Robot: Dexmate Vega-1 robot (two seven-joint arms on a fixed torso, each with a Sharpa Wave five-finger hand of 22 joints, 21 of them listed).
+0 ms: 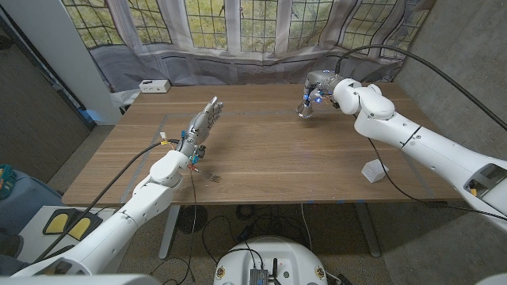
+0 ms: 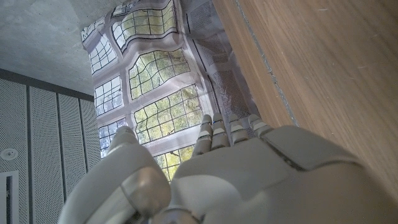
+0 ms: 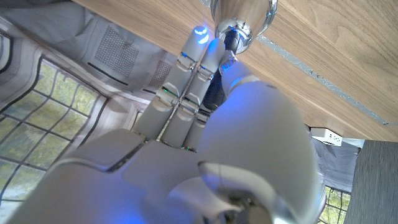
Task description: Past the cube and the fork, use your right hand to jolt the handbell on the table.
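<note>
Handbell at the far side of the table, right hand on it, fingers closed on its handle, holding it up off the table. Left hand hangs with fingers straight, holding nothing.

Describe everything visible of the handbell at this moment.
The handbell is small and shiny, silver metal by its look, with a flared body and a dark handle. It is held in the air far out over the wooden table, toward the right. The right hand is at it: in the right wrist view its fingers reach the bell's top. They grip it by the handle.
</note>
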